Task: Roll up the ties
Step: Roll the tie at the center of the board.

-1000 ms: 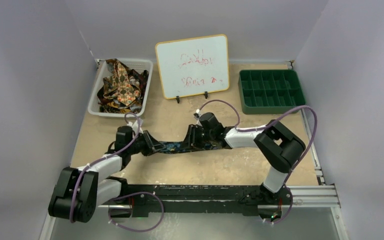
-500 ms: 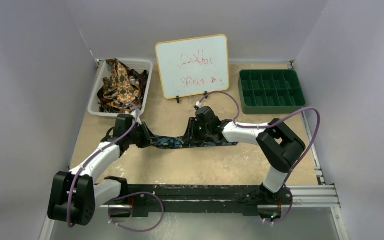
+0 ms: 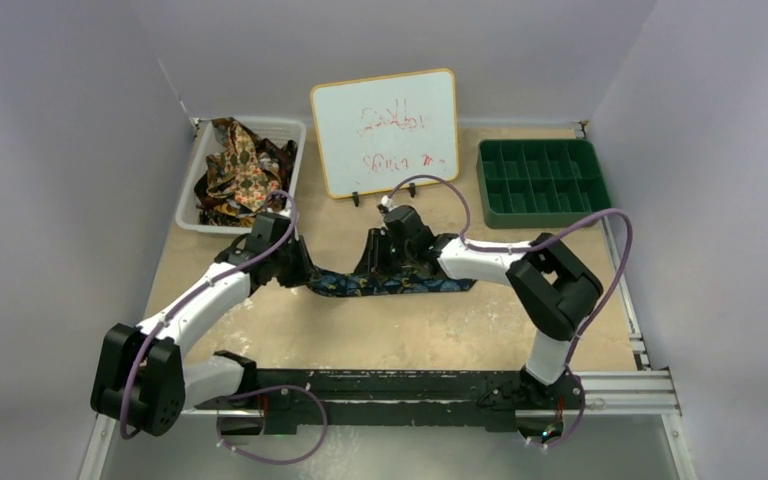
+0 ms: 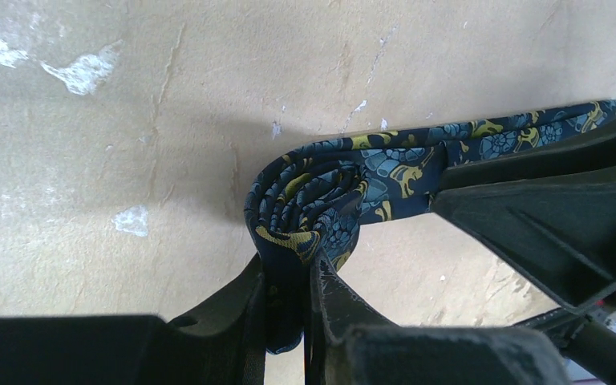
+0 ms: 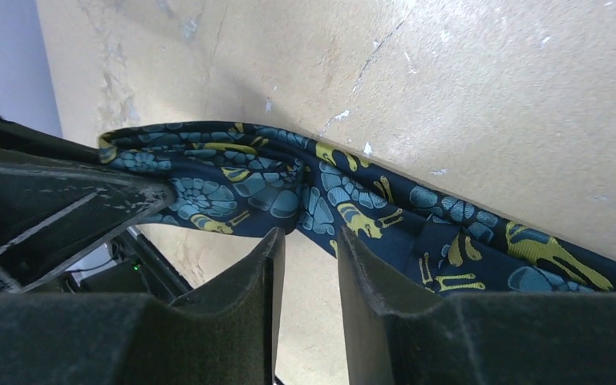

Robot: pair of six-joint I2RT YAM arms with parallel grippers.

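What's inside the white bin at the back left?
A tangled heap of brown and gold patterned ties fills the white bin. Its floor and lower layers are covered.

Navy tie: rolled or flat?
Partly rolled: the tie has a small coil at one end, pinched in the left fingers; the rest lies stretched out on the table.

Table (image 3: 410,330): tie (image 3: 400,285), bin (image 3: 191,192), whiteboard (image 3: 385,130), probably divided tray (image 3: 545,217).

The tie (image 4: 321,200) is printed woven cloth with a slight sheen. The tabletop (image 4: 168,96) is matt, rough and chipped. The left claw (image 4: 289,274) is matt black plastic.
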